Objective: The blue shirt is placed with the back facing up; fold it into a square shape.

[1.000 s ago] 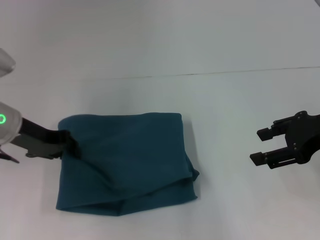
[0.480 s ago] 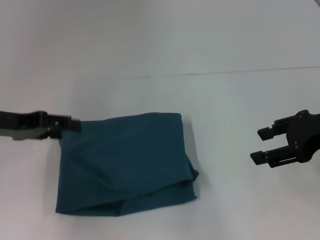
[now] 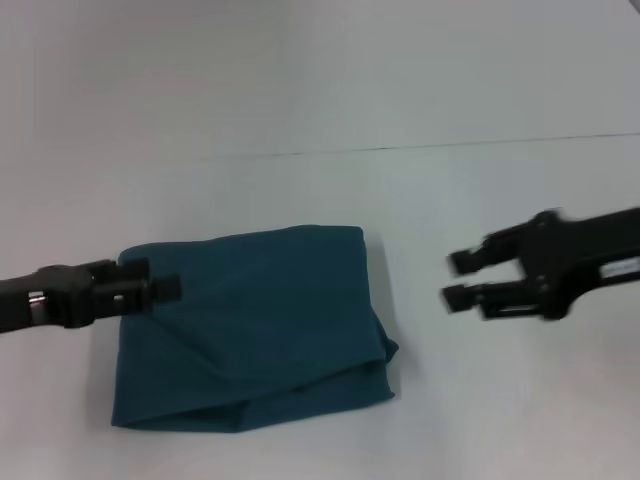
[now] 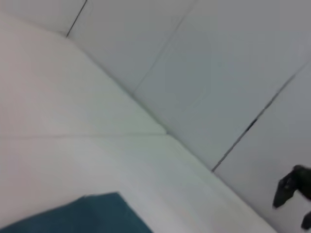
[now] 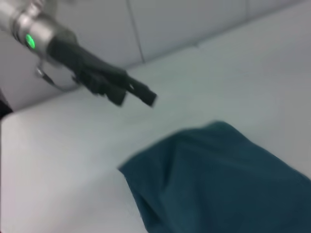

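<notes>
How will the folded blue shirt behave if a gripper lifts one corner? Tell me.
The blue shirt would probably droop and unfold: its layers lie soft and rumpled, with a loose flap at the near edge. It likely feels light, and would drag rather than slide whole.

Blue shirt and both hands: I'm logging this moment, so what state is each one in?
blue shirt: folded into a rough square, flat on the white table, lower right edge uneven.
left hand: above the shirt's left edge, holding no cloth.
right hand: open, empty, over bare table right of the shirt.
</notes>
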You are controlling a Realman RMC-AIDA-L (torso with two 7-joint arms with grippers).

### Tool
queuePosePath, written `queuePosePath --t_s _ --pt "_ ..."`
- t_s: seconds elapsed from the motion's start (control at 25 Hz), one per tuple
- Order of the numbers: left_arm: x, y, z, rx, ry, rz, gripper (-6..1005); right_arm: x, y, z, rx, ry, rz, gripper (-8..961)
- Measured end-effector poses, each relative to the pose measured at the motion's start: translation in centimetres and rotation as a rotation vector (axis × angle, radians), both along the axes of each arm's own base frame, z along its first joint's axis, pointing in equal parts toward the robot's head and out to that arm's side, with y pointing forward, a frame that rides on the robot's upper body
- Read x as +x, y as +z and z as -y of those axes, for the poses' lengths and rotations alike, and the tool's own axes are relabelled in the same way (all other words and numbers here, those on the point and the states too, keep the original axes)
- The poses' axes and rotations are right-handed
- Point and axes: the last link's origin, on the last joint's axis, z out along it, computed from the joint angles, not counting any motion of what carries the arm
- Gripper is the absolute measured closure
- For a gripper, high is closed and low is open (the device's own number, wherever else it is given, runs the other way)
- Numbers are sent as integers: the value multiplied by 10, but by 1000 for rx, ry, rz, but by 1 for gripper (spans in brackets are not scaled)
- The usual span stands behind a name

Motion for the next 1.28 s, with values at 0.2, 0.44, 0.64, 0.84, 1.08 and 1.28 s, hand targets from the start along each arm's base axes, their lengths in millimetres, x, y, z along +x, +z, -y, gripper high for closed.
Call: queuePosePath --t_s 0.2,0.44,0.64,0.84,1.08,1.28 --pt "-10 -9 17 86 -99 -3 94 19 -57 -6 -37 56 -42 357" --pt "-13 -14 25 103 -138 10 91 50 -105 0 71 166 -101 580" --pt "-14 -23 25 85 -120 41 92 60 -119 3 29 150 -26 849" --pt "-14 -29 24 75 -108 48 94 68 -118 3 9 99 25 953" --pt "-16 -31 25 68 -96 50 96 66 -111 -4 1 65 70 952" --pt "-16 -31 25 67 -92 50 97 57 -105 -10 -22 44 86 951"
